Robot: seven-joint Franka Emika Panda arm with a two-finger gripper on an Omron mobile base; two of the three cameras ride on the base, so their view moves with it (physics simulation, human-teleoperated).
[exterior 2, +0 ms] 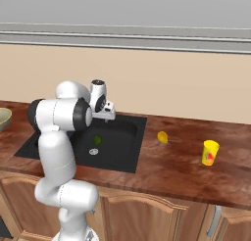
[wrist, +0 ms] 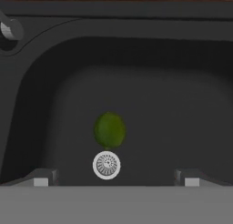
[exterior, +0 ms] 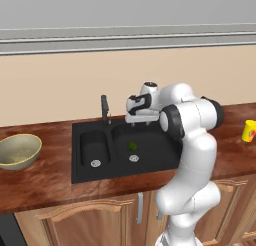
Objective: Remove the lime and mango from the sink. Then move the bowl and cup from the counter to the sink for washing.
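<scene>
The counter (exterior: 45, 182) carries the black sink (exterior: 77, 170) in its middle. The bowl (exterior: 19, 151) sits on the counter well to the sink's left, and the cup (exterior 2: 210, 153) stands well to its right. The mango (exterior 2: 162, 136) already lies on the counter, between sink and cup. The lime (wrist: 109, 129) is left in the large basin, just beside the round drain (wrist: 107, 165).

The fingers (wrist: 116, 178) hang above that basin, spread wide apart and empty, with the lime roughly centred between them in the hand view.

What could go wrong: the lime is small and round on a smooth, sloping basin floor, so a descent slightly off centre may nudge it with one finger and send it rolling toward the drain or the wall. Closing too high would pinch only its top and squirt it out. The faucet (exterior: 105, 108) stands near the hand on its left, and a careless swing could strike it.
</scene>
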